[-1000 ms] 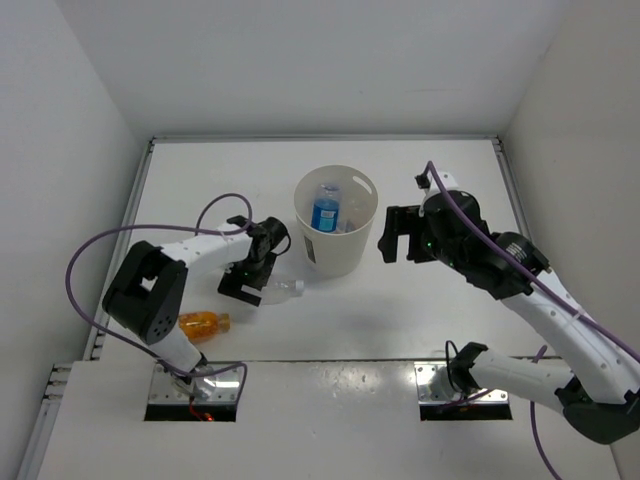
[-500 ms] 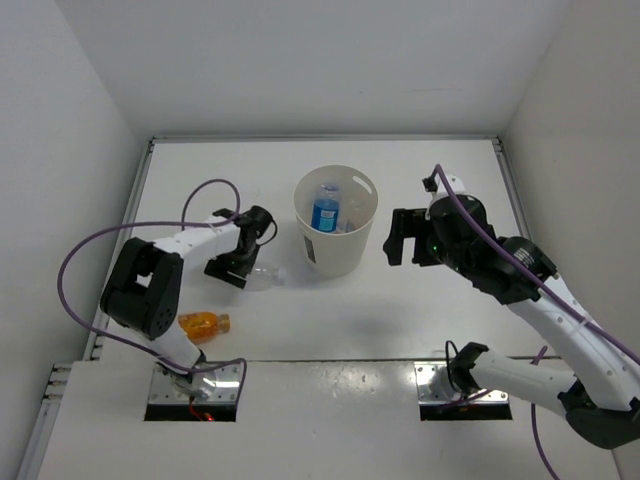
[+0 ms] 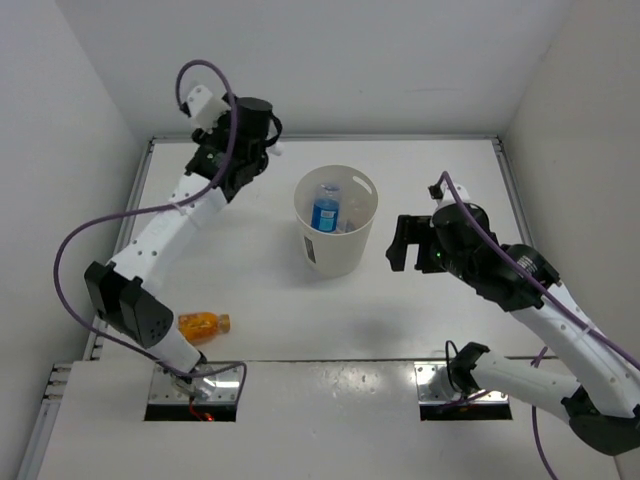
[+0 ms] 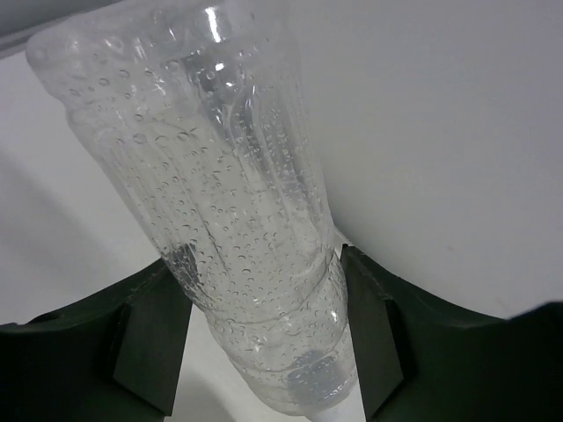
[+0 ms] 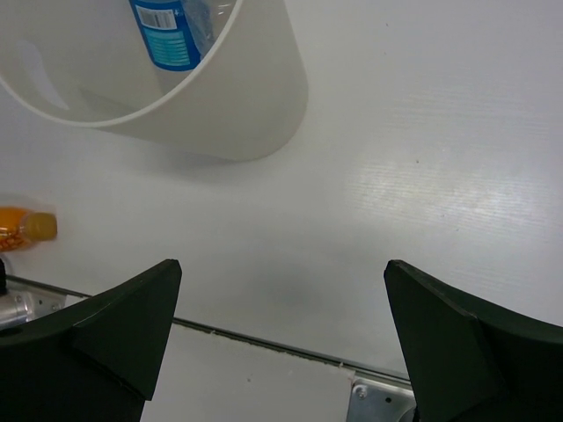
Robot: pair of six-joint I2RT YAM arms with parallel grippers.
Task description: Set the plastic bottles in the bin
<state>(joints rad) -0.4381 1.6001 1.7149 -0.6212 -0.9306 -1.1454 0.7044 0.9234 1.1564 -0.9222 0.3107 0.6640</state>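
Note:
My left gripper (image 4: 264, 294) is shut on a clear plastic bottle (image 4: 211, 167) beaded with droplets, its neck end between the black fingers (image 4: 149, 338). In the top view this gripper (image 3: 262, 148) is raised high at the back left, left of the bin. The cream-white bin (image 3: 335, 255) stands mid-table with a blue-labelled bottle (image 3: 325, 208) upright inside. A short orange bottle (image 3: 203, 324) lies on the table at the front left. My right gripper (image 3: 405, 243) hangs open just right of the bin, nothing between its fingers. Its wrist view shows the bin wall (image 5: 229, 97), the blue-labelled bottle (image 5: 171, 31) and the orange bottle (image 5: 22, 227).
White walls close in the table at the back and both sides. A raised ledge with a seam (image 5: 264, 338) runs along the near edge by the arm bases. A purple cable (image 3: 90, 240) loops out from the left arm.
My left gripper closed on the clear bottle lying left of the bin and swung it up and back to the far left. The right gripper drifted slightly right and nearer, still open.

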